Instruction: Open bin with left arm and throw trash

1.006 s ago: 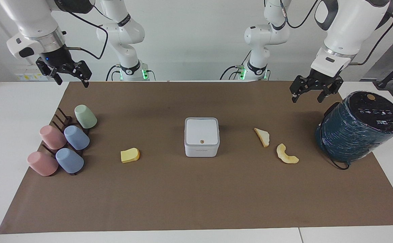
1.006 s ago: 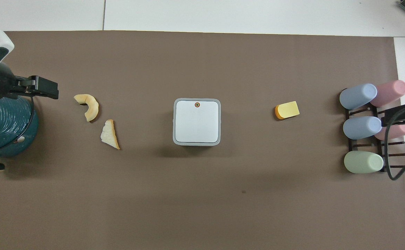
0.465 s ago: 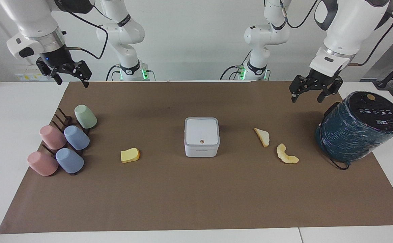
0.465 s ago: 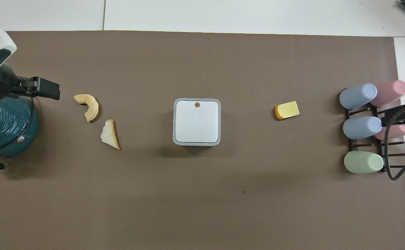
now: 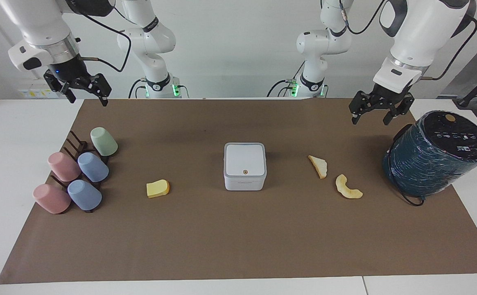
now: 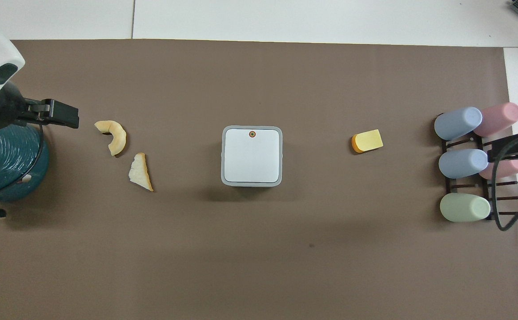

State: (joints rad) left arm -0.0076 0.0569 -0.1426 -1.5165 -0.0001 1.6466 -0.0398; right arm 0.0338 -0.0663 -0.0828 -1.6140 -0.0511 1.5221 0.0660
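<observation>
The white square bin [image 5: 245, 166] [image 6: 252, 155] stands mid-mat with its lid shut, an orange dot on the lid. The trash lies on the mat. A yellow wedge [image 5: 157, 188] [image 6: 367, 141] is toward the right arm's end. A cream triangular slice [image 5: 318, 166] [image 6: 140, 172] and a crescent peel [image 5: 347, 187] [image 6: 113, 134] are toward the left arm's end. My left gripper [image 5: 369, 121] [image 6: 58, 116] hangs open and empty in the air beside the teal cylinder. My right gripper [image 5: 89, 100] [image 6: 512, 150] waits open, high over the cup rack.
A big dark teal cylinder [image 5: 437, 153] [image 6: 5, 162] with a black top leans at the left arm's end of the brown mat [image 5: 238, 237]. A dark rack [image 5: 78, 147] with several pastel cups [image 5: 93, 166] stands at the right arm's end.
My left gripper has hardly moved. The right arm, the bin and the scraps have not moved.
</observation>
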